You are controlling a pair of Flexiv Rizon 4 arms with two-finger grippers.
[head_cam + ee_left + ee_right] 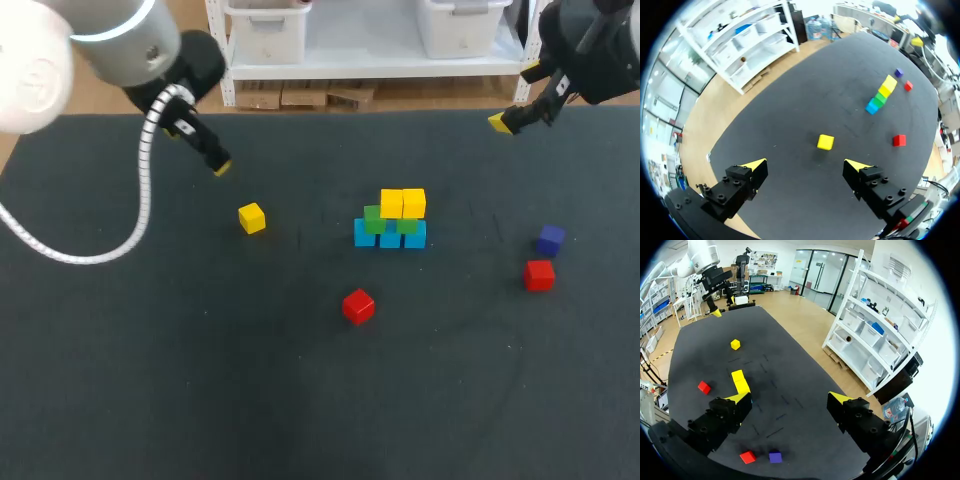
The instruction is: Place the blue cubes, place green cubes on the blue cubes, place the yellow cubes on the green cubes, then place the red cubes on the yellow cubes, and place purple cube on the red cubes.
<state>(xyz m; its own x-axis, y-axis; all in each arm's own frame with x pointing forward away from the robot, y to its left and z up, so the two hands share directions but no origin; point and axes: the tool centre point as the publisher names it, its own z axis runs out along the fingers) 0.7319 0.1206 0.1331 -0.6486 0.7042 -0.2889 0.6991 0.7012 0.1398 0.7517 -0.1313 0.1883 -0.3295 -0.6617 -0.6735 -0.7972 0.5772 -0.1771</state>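
Near the middle of the dark, cloth-covered table (180,400), a row of small blue cubes (390,238) carries two green cubes (374,219). Two yellow cubes (403,203) sit side by side on top of those. A loose yellow cube (251,217) lies well apart on the left side. A red cube (358,306) lies nearer the robot, and a second red cube (539,274) sits just beside the purple cube (550,239) out on the right. The left gripper (806,165) hangs over the table's far left part, its fingers spread wide and empty, with the loose yellow cube ahead of them. The right gripper (789,398) hangs over the far right corner, its fingers also wide apart and holding nothing.
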